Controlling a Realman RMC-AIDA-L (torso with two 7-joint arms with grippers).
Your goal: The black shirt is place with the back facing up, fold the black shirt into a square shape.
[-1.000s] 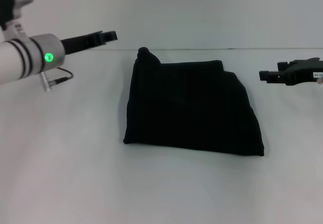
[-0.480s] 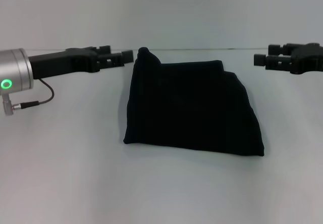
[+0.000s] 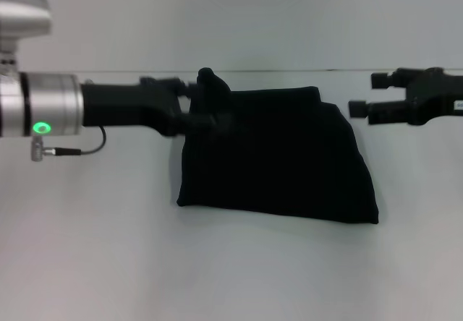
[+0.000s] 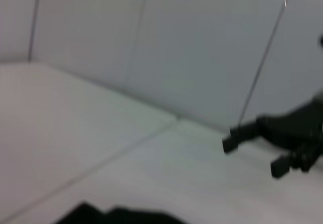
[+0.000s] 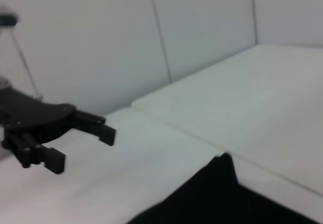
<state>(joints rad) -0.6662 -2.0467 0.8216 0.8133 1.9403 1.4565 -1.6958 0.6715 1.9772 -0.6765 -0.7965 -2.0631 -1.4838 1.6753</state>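
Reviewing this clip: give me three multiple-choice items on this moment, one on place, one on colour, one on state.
1. Where is the left gripper?
A. above the shirt's far left corner
B. parked past the near edge
C. over the shirt's right side

2. What colour is the black shirt?
A. white
B. plain black
C. red

3. How does the shirt lie?
A. spread flat, sleeves out
B. hanging in the air
C. folded into a compact block on the table

Answers: 1 A, its tip hovers above the cloth; 2 B, no print shows; 3 C, straight edges, no sleeves. The right gripper is off the cloth, jaws open.
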